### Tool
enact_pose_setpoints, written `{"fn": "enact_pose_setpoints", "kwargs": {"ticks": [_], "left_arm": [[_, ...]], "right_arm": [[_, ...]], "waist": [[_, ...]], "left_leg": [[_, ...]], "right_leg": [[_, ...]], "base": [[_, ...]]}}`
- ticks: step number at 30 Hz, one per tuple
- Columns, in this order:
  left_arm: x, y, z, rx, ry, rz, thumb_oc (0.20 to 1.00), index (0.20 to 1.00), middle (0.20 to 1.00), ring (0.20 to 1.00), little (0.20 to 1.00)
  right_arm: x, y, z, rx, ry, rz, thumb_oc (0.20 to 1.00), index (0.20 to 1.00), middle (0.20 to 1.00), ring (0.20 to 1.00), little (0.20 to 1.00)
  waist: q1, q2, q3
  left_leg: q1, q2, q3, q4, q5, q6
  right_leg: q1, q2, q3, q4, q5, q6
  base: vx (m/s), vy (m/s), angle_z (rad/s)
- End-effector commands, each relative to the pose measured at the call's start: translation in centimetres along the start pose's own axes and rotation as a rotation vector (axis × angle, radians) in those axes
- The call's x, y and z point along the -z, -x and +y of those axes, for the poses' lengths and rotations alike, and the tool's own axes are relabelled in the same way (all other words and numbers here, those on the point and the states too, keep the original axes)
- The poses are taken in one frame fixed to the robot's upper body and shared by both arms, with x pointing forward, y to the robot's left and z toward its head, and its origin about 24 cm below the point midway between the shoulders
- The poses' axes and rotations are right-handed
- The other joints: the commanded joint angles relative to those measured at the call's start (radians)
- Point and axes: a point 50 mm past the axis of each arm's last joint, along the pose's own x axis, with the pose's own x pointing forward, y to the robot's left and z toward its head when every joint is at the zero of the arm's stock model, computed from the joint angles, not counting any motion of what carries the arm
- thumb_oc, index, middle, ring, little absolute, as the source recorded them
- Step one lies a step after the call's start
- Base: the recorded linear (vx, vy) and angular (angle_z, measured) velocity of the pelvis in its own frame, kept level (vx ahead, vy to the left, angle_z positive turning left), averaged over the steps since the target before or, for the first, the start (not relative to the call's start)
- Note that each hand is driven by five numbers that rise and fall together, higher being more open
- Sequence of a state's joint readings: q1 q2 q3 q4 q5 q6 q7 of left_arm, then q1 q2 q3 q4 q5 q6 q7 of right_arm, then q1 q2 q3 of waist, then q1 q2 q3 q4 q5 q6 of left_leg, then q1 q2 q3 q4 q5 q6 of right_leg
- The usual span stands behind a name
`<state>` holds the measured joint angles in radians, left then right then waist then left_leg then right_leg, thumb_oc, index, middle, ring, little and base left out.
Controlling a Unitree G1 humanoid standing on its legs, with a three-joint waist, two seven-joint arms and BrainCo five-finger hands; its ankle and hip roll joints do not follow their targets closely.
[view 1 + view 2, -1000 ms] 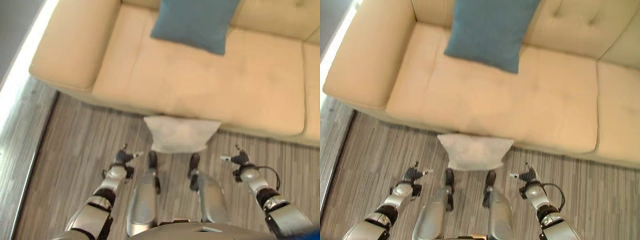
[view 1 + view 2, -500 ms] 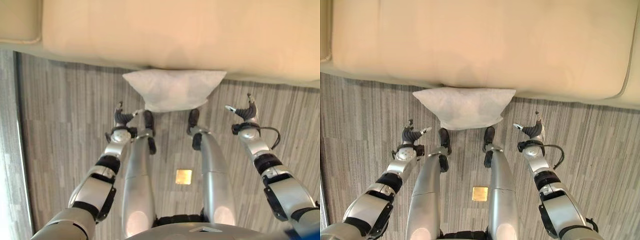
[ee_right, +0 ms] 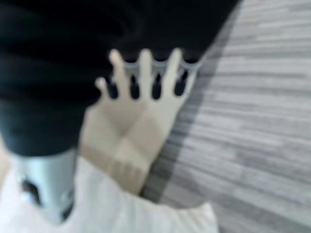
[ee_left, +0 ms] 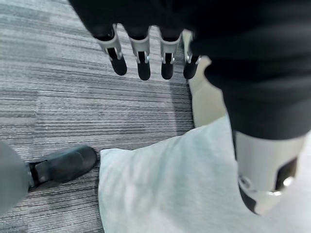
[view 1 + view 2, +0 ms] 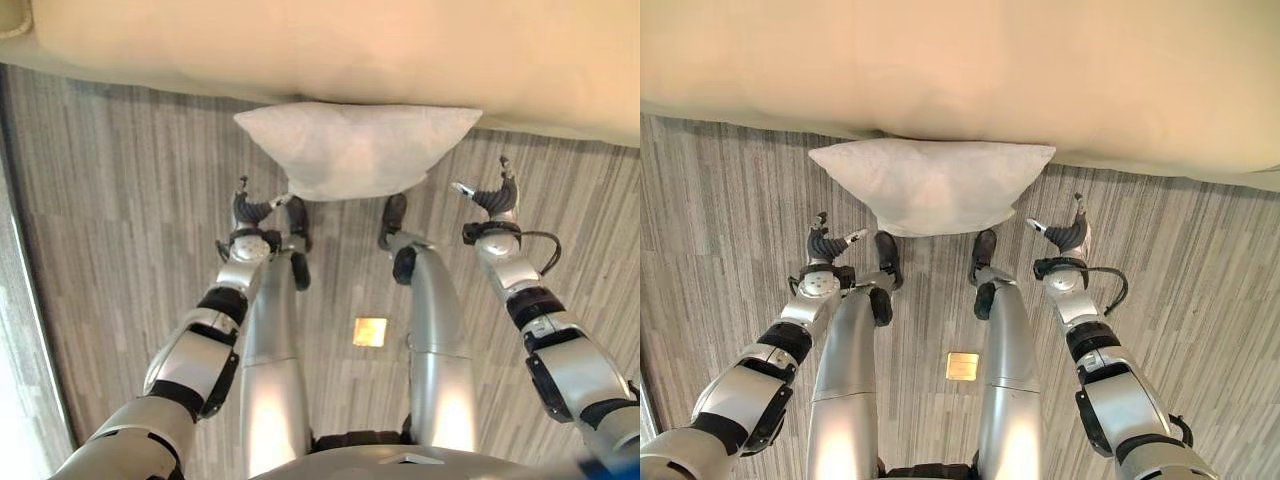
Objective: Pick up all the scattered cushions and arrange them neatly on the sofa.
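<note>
We see the white cushion (image 5: 355,148) on the floor (image 5: 120,200) against the sofa (image 5: 330,45) front edge — left hand (image 5: 250,212) and right hand (image 5: 492,198) flank it, fingers relaxed, holding nothing.

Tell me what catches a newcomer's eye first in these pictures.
A white cushion lies on the striped grey floor, its far edge against the base of the beige sofa. The left robot hand and the right robot hand hang open on either side of the cushion's near edge, neither touching it.
</note>
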<state>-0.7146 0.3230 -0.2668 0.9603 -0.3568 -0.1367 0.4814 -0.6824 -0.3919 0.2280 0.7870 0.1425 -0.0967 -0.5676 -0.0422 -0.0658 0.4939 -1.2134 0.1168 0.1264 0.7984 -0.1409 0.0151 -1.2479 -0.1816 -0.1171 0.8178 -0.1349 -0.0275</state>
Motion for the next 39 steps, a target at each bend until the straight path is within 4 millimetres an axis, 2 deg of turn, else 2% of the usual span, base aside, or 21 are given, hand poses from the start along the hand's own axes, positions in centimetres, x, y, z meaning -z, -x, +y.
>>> {"fn": "enact_pose_setpoints", "kwargs": {"ticks": [1, 6, 7, 9, 11, 12, 13, 14, 17, 19, 22, 28, 34, 39], "left_arm": [[2.5, 1.0, 0.7, -0.034, 0.008, 0.053, 1.0, 1.0, 1.0, 1.0, 1.0], [0.7, 0.3, 1.0, -0.046, 0.017, 0.003, 1.0, 1.0, 1.0, 1.0, 1.0], [-0.4, -0.1, 1.0, -0.054, 0.034, -0.032, 1.0, 1.0, 1.0, 1.0, 1.0], [-1.6, -0.4, 1.0, -0.048, 0.072, -0.068, 1.0, 1.0, 1.0, 1.0, 1.0], [-4.0, -0.9, 1.1, -0.027, 0.134, -0.137, 1.0, 1.0, 1.0, 1.0, 1.0], [-4.0, -0.9, 1.1, -0.026, 0.134, -0.138, 1.0, 1.0, 1.0, 1.0, 1.0], [-5.5, -1.2, 1.3, -0.01, 0.141, -0.183, 1.0, 1.0, 1.0, 1.0, 1.0], [-5.6, -1.3, 1.4, -0.01, 0.141, -0.183, 1.0, 1.0, 1.0, 1.0, 1.0], [-8.3, -1.6, 1.1, 0.042, 0.153, -0.265, 1.0, 1.0, 1.0, 1.0, 1.0], [-8.7, -1.6, 1.0, 0.055, 0.153, -0.277, 1.0, 1.0, 1.0, 1.0, 1.0], [-10.9, -1.6, 0.3, 0.12, 0.13, -0.346, 1.0, 1.0, 1.0, 1.0, 1.0], [-12.1, -1.3, -0.3, 0.156, 0.101, -0.393, 1.0, 1.0, 1.0, 1.0, 1.0], [-13.6, -0.9, -1.2, 0.187, 0.1, -0.445, 1.0, 1.0, 1.0, 1.0, 1.0], [-14.7, -0.4, -2.3, 0.21, 0.127, -0.482, 1.0, 1.0, 1.0, 1.0, 1.0]], "right_arm": [[1.5, 0.8, -2.0, 0.074, -0.007, -0.009, 1.0, 1.0, 1.0, 1.0, 1.0], [0.2, 0.3, -2.9, 0.117, -0.047, -0.06, 1.0, 1.0, 1.0, 1.0, 1.0], [-0.5, 0.2, -3.3, 0.133, -0.065, -0.093, 1.0, 1.0, 1.0, 1.0, 1.0], [-0.7, 0.3, -3.7, 0.139, -0.076, -0.11, 1.0, 1.0, 1.0, 1.0, 1.0], [-1.2, 0.2, -4.1, 0.125, -0.102, -0.133, 1.0, 1.0, 1.0, 1.0, 1.0], [-1.2, 0.1, -4.1, 0.124, -0.103, -0.133, 1.0, 1.0, 1.0, 1.0, 1.0], [-1.2, 0.1, -4.2, 0.105, -0.127, -0.138, 1.0, 1.0, 1.0, 1.0, 1.0], [-1.3, 0.1, -4.3, 0.105, -0.128, -0.138, 1.0, 1.0, 1.0, 1.0, 1.0], [-1.3, 0.0, -4.1, 0.027, -0.159, -0.143, 1.0, 1.0, 1.0, 1.0, 1.0], [-1.3, -0.1, -4.1, 0.01, -0.163, -0.143, 1.0, 1.0, 1.0, 1.0, 1.0], [-2.4, -0.3, -3.9, -0.116, -0.16, -0.194, 1.0, 1.0, 1.0, 1.0, 1.0], [-3.2, -0.3, -3.6, -0.186, -0.139, -0.232, 1.0, 1.0, 1.0, 1.0, 1.0], [-4.8, -1.0, -2.8, -0.179, -0.105, -0.272, 1.0, 1.0, 1.0, 1.0, 1.0], [-6.4, -1.6, -1.1, -0.184, -0.064, -0.298, 1.0, 1.0, 1.0, 1.0, 1.0]], "waist": [[-0.016, 0.012, -0.139], [-0.026, 0.011, -0.145], [-0.032, 0.01, -0.147], [-0.037, 0.01, -0.156], [-0.045, 0.012, -0.163], [-0.044, 0.012, -0.165], [-0.052, 0.013, -0.167], [-0.052, 0.012, -0.168], [-0.057, 0.015, -0.181], [-0.058, 0.016, -0.184], [-0.06, 0.018, -0.201], [-0.058, 0.024, -0.208], [-0.051, 0.033, -0.205], [-0.035, 0.041, -0.197]], "left_leg": [[-0.073, -0.036, -0.096, 0.051, -0.106, 0.015], [-0.145, -0.043, -0.097, 0.088, -0.117, 0.018], [-0.183, -0.047, -0.098, 0.109, -0.121, 0.02], [-0.218, -0.051, -0.098, 0.124, -0.124, 0.023], [-0.252, -0.053, -0.099, 0.132, -0.129, 0.024], [-0.255, -0.052, -0.099, 0.133, -0.129, 0.024], [-0.273, -0.057, -0.103, 0.139, -0.128, 0.025], [-0.277, -0.058, -0.103, 0.14, -0.128, 0.025], [-0.298, -0.062, -0.105, 0.139, -0.123, 0.023], [-0.303, -0.063, -0.103, 0.139, -0.121, 0.022], [-0.312, -0.066, -0.105, 0.124, -0.109, 0.014], [-0.326, -0.07, -0.11, 0.109, -0.092, 0.007], [-0.339, -0.071, -0.117, 0.084, -0.074, 0.002], [-0.355, -0.074, -0.124, 0.086, -0.062, -0.001]], "right_leg": [[-0.026, -0.006, 0.019, -0.036, 0.006, 0.07], [-0.101, -0.005, 0.026, 0.004, -0.003, 0.068], [-0.142, -0.004, 0.033, 0.026, -0.006, 0.069], [-0.18, -0.003, 0.039, 0.044, -0.008, 0.07], [-0.212, 0.0, 0.043, 0.053, -0.007, 0.072], [-0.215, 0.0, 0.044, 0.053, -0.007, 0.072], [-0.233, 0.005, 0.049, 0.056, -0.001, 0.074], [-0.237, 0.005, 0.049, 0.057, -0.001, 0.074], [-0.258, 0.009, 0.054, 0.057, 0.005, 0.077], [-0.264, 0.009, 0.054, 0.058, 0.007, 0.077], [-0.275, 0.015, 0.057, 0.045, 0.022, 0.081], [-0.287, 0.017, 0.055, 0.034, 0.035, 0.086], [-0.298, 0.015, 0.053, 0.017, 0.047, 0.094], [-0.318, 0.016, 0.054, 0.034, 0.052, 0.095]], "base": [[0.04, 0.044, 0.01], [0.03, 0.033, 0.0], [0.07, 0.056, -0.03], [0.07, 0.054, -0.07], [0.04, 0.052, -0.05], [0.03, 0.016, -0.02], [0.03, 0.002, -0.04], [0.03, 0.011, -0.04], [0.02, 0.022, 0.0], [0.0, 0.0, 0.0], [0.0, 0.0, 0.0], [0.0, 0.0, 0.0], [-0.01, -0.009, 0.01], [0.0, -0.018, 0.02]]}}
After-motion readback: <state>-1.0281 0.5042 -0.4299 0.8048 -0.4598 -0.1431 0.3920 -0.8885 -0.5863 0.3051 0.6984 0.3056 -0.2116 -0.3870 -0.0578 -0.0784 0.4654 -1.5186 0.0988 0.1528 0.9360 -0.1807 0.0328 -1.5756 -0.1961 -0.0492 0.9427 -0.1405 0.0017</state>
